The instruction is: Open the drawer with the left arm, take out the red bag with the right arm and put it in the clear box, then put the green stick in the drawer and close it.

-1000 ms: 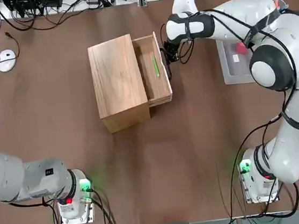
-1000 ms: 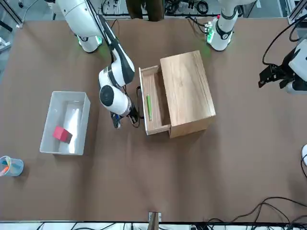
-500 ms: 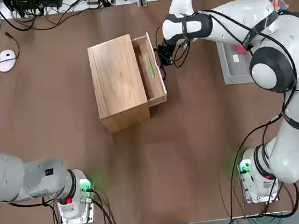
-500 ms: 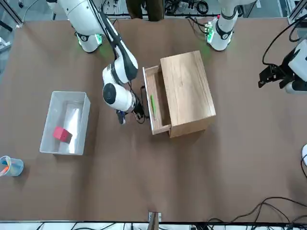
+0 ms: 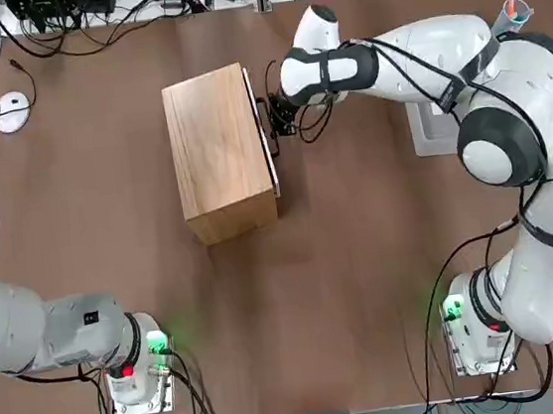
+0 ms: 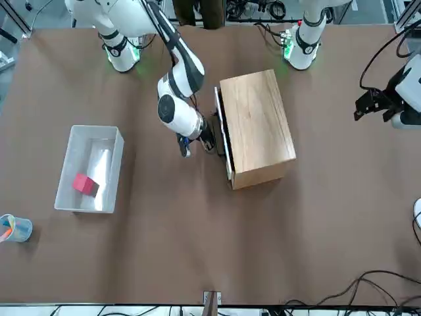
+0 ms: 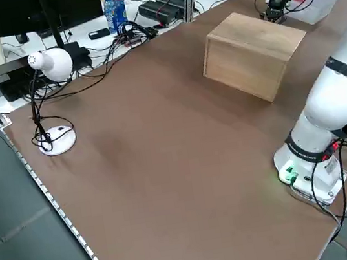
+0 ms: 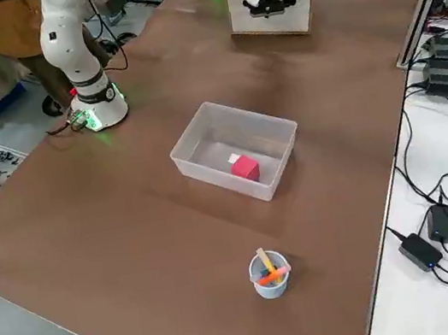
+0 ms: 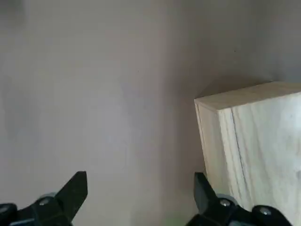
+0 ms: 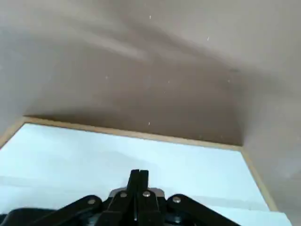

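Note:
The drawer sits pushed almost fully into the light-wood cabinet. My right gripper is shut, with its fingertips pressed together against the drawer's front face by the dark handle. The green stick is hidden from every view. The red bag lies inside the clear box, also seen as a pink cube in the right side view. My left gripper hangs open off to the robot's left of the cabinet, nothing between its fingers.
A small blue cup holding coloured sticks stands beyond the clear box. A white lamp with a round base sits at the far left corner. Cables run along the table's far edge.
The right gripper has moved toward the cabinet, pushing the drawer from open to nearly shut. The green stick went out of sight with it. The left arm has stayed still.

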Robot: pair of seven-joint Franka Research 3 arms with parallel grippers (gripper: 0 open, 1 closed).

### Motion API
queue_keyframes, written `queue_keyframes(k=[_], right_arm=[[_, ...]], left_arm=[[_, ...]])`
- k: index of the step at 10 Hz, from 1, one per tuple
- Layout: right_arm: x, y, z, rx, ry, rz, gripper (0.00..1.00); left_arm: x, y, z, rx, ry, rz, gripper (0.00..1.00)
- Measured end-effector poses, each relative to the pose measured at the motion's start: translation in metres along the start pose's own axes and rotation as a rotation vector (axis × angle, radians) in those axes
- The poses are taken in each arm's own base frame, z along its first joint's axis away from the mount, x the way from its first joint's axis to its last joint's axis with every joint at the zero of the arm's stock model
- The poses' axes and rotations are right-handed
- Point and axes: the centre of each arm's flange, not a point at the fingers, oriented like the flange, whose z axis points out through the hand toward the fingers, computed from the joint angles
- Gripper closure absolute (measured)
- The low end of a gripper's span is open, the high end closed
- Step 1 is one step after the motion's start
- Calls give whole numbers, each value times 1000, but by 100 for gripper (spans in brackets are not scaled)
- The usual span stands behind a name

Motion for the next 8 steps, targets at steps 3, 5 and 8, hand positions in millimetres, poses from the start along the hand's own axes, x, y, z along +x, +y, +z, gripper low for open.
queue_keyframes(k=[3,5,8], right_arm=[[-9,3,3,29,-7,0,97],[-6,-1,-2,34,-8,0,97],[58,-27,-99,-58,-33,-95,95]], left_arm=[[0,0,0,0,0,0,0],[0,0,0,0,0,0,0],[0,0,0,0,0,0,0]])
